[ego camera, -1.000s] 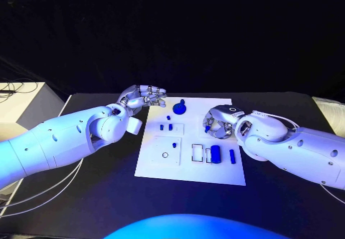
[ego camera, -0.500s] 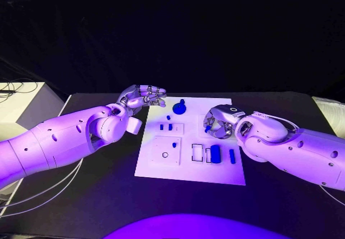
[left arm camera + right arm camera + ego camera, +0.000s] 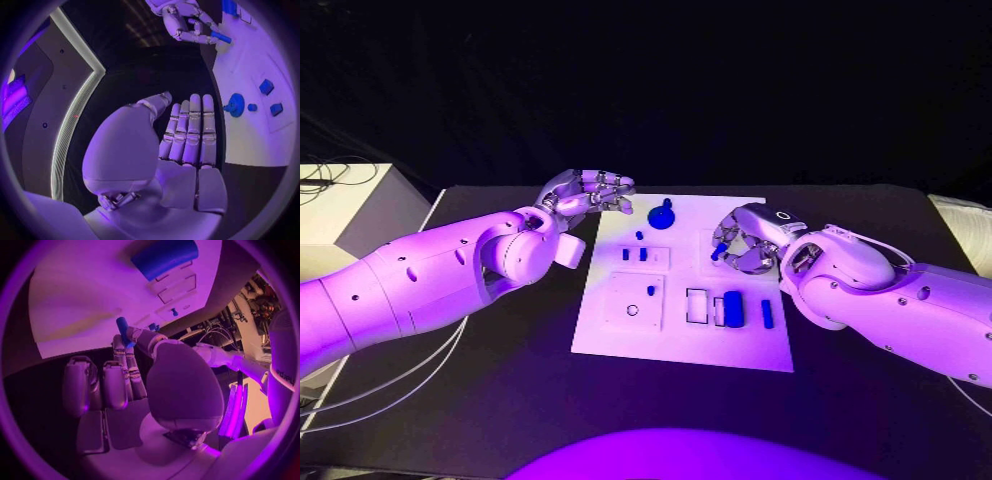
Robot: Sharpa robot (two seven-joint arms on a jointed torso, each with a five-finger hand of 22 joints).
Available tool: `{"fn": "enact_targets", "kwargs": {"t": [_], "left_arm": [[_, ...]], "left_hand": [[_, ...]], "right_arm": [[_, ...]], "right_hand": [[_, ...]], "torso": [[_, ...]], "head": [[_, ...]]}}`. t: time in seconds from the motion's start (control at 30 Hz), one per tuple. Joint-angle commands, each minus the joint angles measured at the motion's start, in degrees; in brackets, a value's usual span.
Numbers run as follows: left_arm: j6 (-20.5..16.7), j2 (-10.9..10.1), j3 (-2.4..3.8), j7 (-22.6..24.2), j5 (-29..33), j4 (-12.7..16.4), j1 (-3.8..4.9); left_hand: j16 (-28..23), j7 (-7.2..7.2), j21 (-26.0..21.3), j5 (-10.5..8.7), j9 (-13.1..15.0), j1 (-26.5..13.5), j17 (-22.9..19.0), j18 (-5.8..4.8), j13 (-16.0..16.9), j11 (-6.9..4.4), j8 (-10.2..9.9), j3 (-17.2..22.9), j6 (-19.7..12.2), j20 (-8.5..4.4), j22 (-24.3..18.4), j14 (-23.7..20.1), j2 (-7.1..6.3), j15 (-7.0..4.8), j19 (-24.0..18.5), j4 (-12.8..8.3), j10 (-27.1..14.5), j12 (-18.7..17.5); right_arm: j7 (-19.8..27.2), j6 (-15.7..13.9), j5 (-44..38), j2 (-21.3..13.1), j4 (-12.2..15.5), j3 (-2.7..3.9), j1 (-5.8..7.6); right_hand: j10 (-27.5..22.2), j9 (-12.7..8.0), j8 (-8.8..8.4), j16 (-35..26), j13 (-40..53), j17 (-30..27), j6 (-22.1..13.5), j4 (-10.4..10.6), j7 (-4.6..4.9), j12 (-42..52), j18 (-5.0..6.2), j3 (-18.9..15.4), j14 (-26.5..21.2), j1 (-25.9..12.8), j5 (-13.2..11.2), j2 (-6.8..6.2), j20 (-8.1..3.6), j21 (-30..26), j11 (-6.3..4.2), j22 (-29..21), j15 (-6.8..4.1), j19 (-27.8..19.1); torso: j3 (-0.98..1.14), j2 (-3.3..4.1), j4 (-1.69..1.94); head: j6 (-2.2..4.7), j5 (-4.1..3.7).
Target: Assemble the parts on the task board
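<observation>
The small blue peg (image 3: 717, 256) looks light, rigid and slick, best pinched across its short shaft. It sits in the right robot hand (image 3: 744, 243), held between thumb and fingertip above the right side of the white task board (image 3: 682, 345). The left robot hand (image 3: 589, 192) hovers past the board's far left corner over the black tabletop (image 3: 473, 400), fingers loosely curled, holding nothing.

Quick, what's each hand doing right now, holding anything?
Left hand: holds nothing, fingers loosely curled, beside the task board.
Right hand: pinches a small blue part above the board.
</observation>
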Motion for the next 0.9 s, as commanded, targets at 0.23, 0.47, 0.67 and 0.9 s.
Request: {"fn": "enact_targets", "kwargs": {"t": [0.23, 0.47, 0.67, 0.9], "left_arm": [[0.83, 0.13, 0.05, 0.47, 0.18, -0.10, 0.01], [0.89, 0.59, 0.05, 0.53, 0.28, -0.31, 0.01], [0.97, 0.97, 0.05, 0.50, 0.32, -0.52, 0.01], [1.00, 1.25, 0.05, 0.51, 0.34, -0.61, 0.01]], "left_hand": [[-0.39, 0.09, -0.25, 0.02, -0.03, -0.10, 0.05, -0.16, 0.07, -0.07, -0.22, -0.33, 0.33, 0.30, -0.07, -0.42, 0.26, -0.06, -0.09, -0.05, -0.27, -0.12], [-0.39, 0.09, -0.25, 0.02, -0.03, -0.10, 0.05, -0.16, 0.07, -0.07, -0.22, -0.33, 0.33, 0.30, -0.07, -0.42, 0.26, -0.06, -0.09, -0.05, -0.27, -0.12], [-0.39, 0.09, -0.25, 0.02, -0.03, -0.10, 0.05, -0.16, 0.07, -0.07, -0.22, -0.33, 0.33, 0.30, -0.07, -0.42, 0.26, -0.06, -0.09, -0.05, -0.27, -0.12], [-0.39, 0.09, -0.25, 0.02, -0.03, -0.10, 0.05, -0.16, 0.07, -0.07, -0.22, -0.33, 0.33, 0.30, -0.07, -0.42, 0.26, -0.06, -0.09, -0.05, -0.27, -0.12]], "right_arm": [[1.43, -3.55, -0.19, -0.62, 5.37, 0.55, 0.49], [1.89, -2.93, -1.76, 3.67, 6.14, 0.05, -0.86], [1.86, -2.41, -2.47, 7.38, 5.62, -0.25, -2.32], [1.53, -1.03, -3.29, 10.59, 4.64, -0.62, -3.87]], "right_hand": [[1.80, 1.57, 0.62, 0.45, 0.69, 0.33, -0.01, -0.17, 0.03, -0.29, -0.72, 0.62, 2.33, 1.53, -0.45, 1.82, -0.31, 0.64, -1.22, 8.05, -0.22, 2.49], [1.80, 1.61, 0.62, 0.38, 0.72, 0.20, -0.05, -0.27, 0.05, -0.35, -0.68, 0.73, 2.30, 1.61, -0.50, 1.84, -0.31, 0.47, -1.21, 7.98, -0.21, 2.44], [1.76, 1.63, 0.61, 0.31, 0.74, 0.09, -0.14, -0.34, 0.09, -0.44, -0.66, 0.84, 2.27, 1.66, -0.52, 1.87, -0.31, 0.33, -1.17, 7.93, -0.20, 2.40], [1.74, 1.66, 0.59, 0.21, 0.76, -0.08, -0.22, -0.39, 0.14, -0.52, -0.60, 0.95, 2.23, 1.69, -0.47, 1.92, -0.31, 0.05, -1.13, 7.80, -0.18, 2.32]], "torso": [[0.08, -0.01, -0.24], [0.00, -0.10, -0.02], [0.00, -0.01, 0.14], [-0.06, 0.09, 0.11]], "head": [[0.29, 0.50], [0.38, 0.57], [0.43, 0.69], [0.31, 1.05]]}}
